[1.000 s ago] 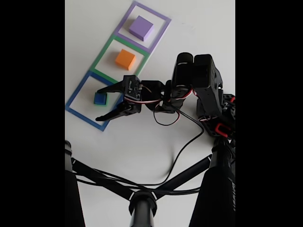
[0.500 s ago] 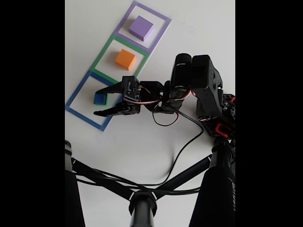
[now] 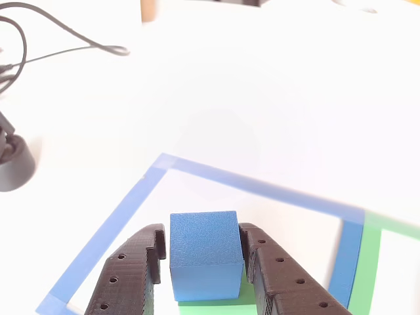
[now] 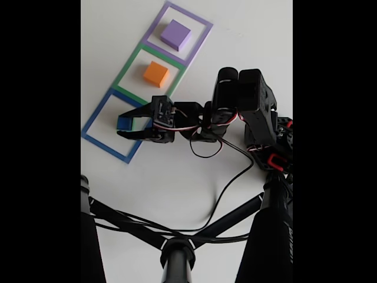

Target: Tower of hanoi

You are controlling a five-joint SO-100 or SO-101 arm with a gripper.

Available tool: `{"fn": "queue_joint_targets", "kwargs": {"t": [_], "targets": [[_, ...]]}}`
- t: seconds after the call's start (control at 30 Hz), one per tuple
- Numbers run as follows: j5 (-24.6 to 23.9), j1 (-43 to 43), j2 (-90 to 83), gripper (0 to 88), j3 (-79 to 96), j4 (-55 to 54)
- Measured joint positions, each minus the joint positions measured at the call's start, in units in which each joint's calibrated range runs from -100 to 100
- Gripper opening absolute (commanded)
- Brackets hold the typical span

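Right now the gripper (image 3: pixel 203 262) has its two black fingers (image 3: pixel 128 279) closing in on either side of the blue cube (image 3: pixel 203 262), not yet clasping it; in the other view the right jaw meets the cube's right face, with a small gap still at its left face. A green cube (image 3: pixel 213 302) shows as a thin edge directly beneath the blue one, which sits stacked on it. In the fixed view the gripper (image 4: pixel 125 124) reaches toward 9 o'clock from the arm (image 4: pixel 244 97), and the blue cube (image 4: pixel 123 122) lies between its fingertips, inside the blue square outline (image 4: pixel 94 138) taped on the white table (image 4: pixel 177 188). At about 1 o'clock from that outline comes the green square outline (image 4: pixel 126 73), holding the orange cube (image 4: pixel 156 73) alone near its centre. Further on toward 1 o'clock, the purple square outline (image 4: pixel 200 20) holds the purple cube (image 4: pixel 176 34). Both of those cubes stand well apart from the gripper. Black cables (image 4: pixel 218 200) trail across the table at 6 o'clock from the arm.
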Motion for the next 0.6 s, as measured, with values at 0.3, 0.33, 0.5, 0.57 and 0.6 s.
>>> {"fn": "queue_joint_targets", "kwargs": {"t": [0.3, 0.33, 0.5, 0.57, 0.6], "targets": [[0.00, 0.00, 0.00, 3.9, 0.00, 0.00], [0.00, 0.00, 0.00, 3.9, 0.00, 0.00], [0.00, 0.00, -0.17, 3.5, 0.00, 0.24], [0.00, 0.00, -1.60, 3.2, 0.26, 1.85], [0.00, 0.00, -2.95, 3.2, 0.26, 3.29]]}}
